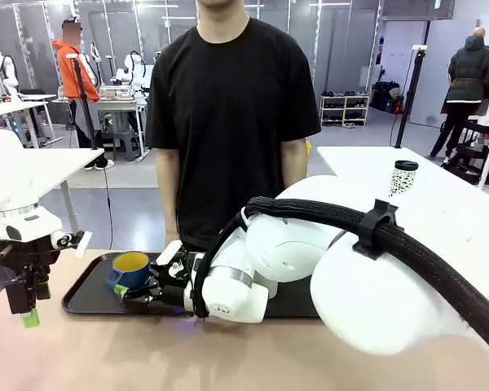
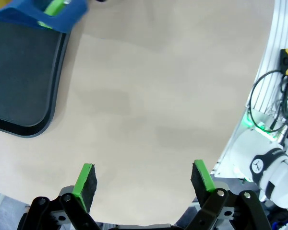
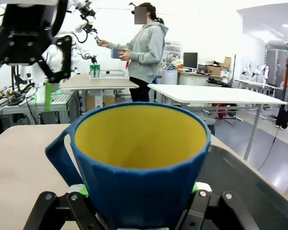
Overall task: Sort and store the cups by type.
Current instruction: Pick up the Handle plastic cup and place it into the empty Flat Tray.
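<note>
The right gripper [image 1: 151, 287] reaches across to the left end of the black tray [image 1: 85, 301] and clamps the dark blue mug [image 1: 129, 271], which sits upright over the tray with its yellow inside showing; in the right wrist view the mug [image 3: 139, 163] sits between the green pads, handle out to one side. The left gripper [image 2: 144, 182] hangs over bare tabletop [image 2: 153, 96] beside the tray's corner, its fingers spread wide with nothing between them. A person in a black shirt [image 1: 228, 114] stands at the far side.

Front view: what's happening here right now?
The right gripper is shut on the blue mug, which sits upright at the left end of the black tray. The left gripper hangs open over bare table beside the tray, holding nothing. A person in a black shirt stands at the far side, hands not taking part.
</note>
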You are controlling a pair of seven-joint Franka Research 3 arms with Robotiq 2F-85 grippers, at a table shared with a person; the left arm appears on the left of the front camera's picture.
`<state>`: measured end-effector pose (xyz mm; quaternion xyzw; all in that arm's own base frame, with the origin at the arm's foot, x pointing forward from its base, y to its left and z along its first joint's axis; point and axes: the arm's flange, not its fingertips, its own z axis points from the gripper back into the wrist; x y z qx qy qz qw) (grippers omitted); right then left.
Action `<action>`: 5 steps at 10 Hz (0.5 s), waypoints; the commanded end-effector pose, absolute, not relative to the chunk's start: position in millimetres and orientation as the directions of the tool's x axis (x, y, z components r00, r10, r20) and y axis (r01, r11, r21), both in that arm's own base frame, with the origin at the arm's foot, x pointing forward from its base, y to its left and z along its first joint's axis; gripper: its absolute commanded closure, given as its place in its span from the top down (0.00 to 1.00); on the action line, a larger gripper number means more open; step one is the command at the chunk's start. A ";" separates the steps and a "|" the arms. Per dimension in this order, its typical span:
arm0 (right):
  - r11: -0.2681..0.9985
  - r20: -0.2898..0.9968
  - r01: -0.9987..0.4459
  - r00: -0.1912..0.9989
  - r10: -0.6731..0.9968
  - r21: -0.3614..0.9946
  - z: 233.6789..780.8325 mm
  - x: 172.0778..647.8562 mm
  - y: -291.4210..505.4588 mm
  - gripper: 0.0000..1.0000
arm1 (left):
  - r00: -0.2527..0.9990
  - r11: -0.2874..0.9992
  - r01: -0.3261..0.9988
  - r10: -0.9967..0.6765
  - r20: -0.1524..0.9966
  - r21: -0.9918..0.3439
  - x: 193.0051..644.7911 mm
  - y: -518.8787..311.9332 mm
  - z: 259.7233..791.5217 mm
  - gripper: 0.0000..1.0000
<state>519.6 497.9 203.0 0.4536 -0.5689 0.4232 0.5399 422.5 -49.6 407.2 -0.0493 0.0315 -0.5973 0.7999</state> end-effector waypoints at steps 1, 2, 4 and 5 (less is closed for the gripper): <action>0.310 0.995 -0.951 -0.045 -0.090 -0.015 184.4 492.9 514.4 0.73 | 0.295 0.292 0.949 -0.956 0.004 -0.117 423.4 -49.5 410.4 1.00; 0.321 0.996 -0.947 -0.029 -0.088 0.001 183.8 494.2 513.9 0.73 | 0.295 0.292 0.949 -0.956 0.004 -0.117 423.4 -49.5 410.4 1.00; 0.327 0.997 -0.945 -0.008 -0.076 0.018 183.5 494.5 513.8 0.73 | 0.295 0.292 0.949 -0.956 0.004 -0.117 423.4 -49.5 410.4 1.00; 0.320 0.998 -0.947 0.003 -0.067 0.025 183.0 492.6 513.1 0.73 | 0.295 0.292 0.949 -0.956 0.004 -0.117 423.4 -49.5 410.4 1.00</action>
